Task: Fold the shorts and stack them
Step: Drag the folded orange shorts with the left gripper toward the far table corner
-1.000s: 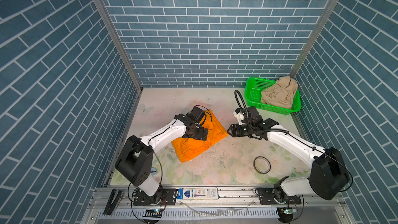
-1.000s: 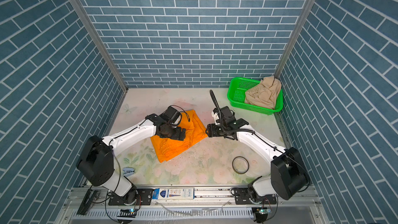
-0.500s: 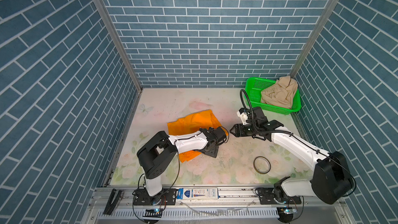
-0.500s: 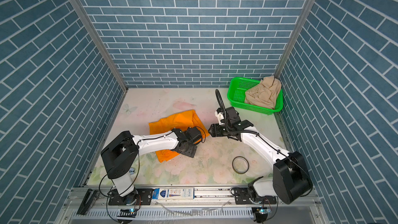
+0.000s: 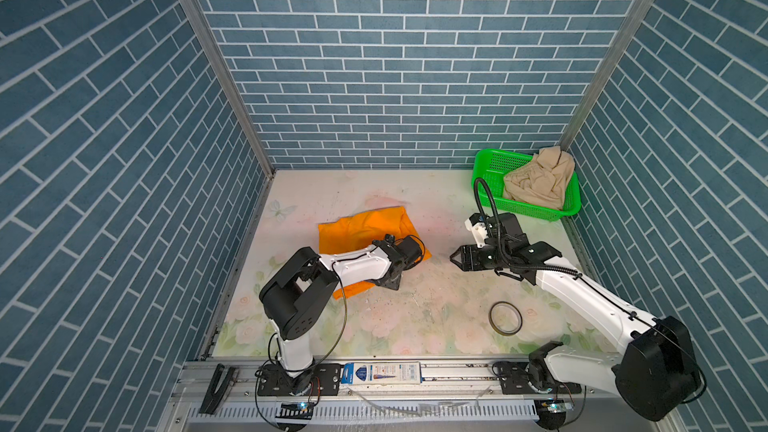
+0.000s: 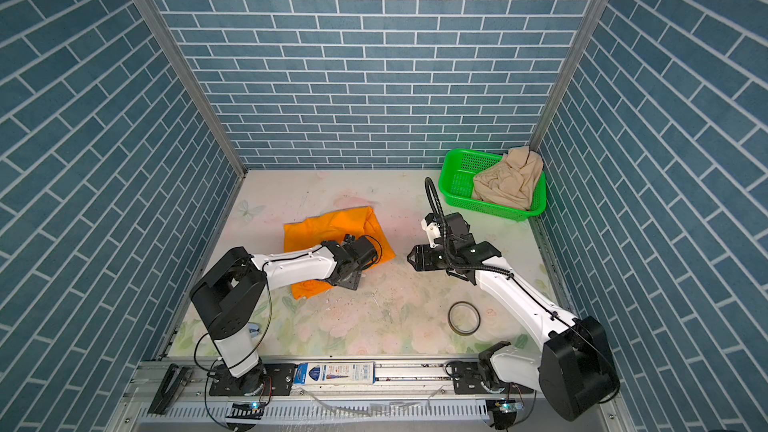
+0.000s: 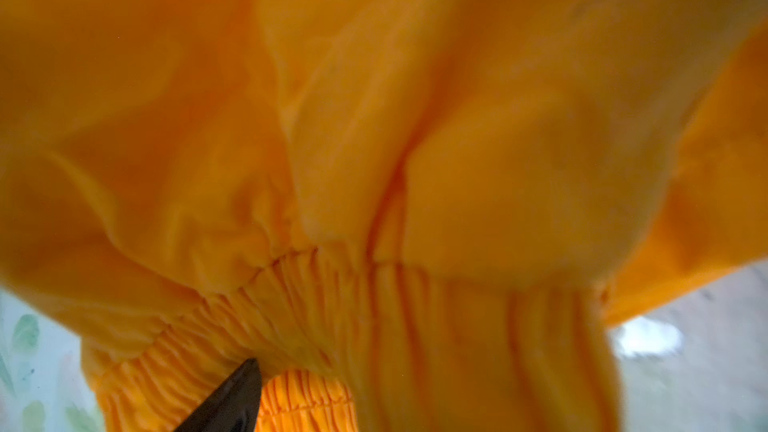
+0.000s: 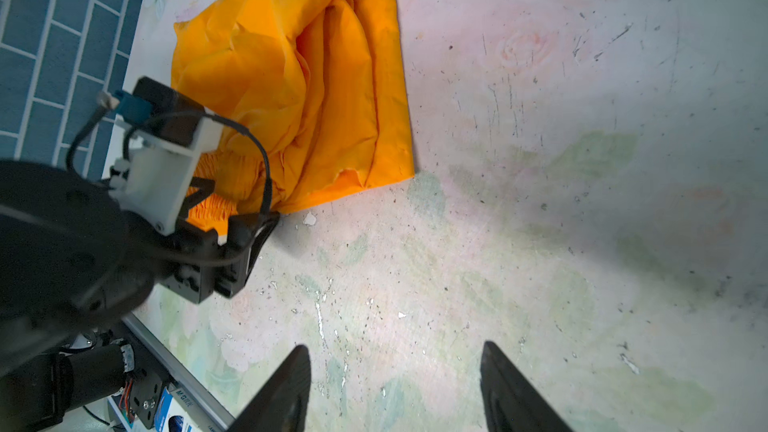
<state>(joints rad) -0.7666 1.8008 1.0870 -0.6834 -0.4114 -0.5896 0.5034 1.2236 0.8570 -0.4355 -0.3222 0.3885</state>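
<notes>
Orange shorts (image 5: 361,226): one pair, rumpled and partly doubled, on the table (image 5: 415,309) left of centre in both top views. The gathered waistband (image 7: 332,297) is at the near edge, raised off the table and draped over the left end effector (image 5: 388,281). Left end effector: low at that near edge, one fingertip (image 7: 232,401) against the band. Whether the jaws are clamped on the band or only stand around it cannot be told. Right end effector (image 8: 395,351): fingers apart, nothing between them, above bare table just beside the right corner of the orange shorts. Beige shorts (image 5: 536,180): one pair, bunched and unfolded, in the green basket (image 5: 490,164) at the far right corner, well apart from the work. Ring (image 5: 491,318): flat on the table near the right arm, clear of both pairs. Step in hand, by judgement: the fold of the orange pair, at an early stage, with the beige pair not yet begun. Handling note: secure the full thickness of the band, not one layer. Bring the right end effector to the opposite end of the band so both ends travel level. Carry the edge low and lay it square on the far hem. Soft cloth is likely to sag or slip if lifted from one point.
</notes>
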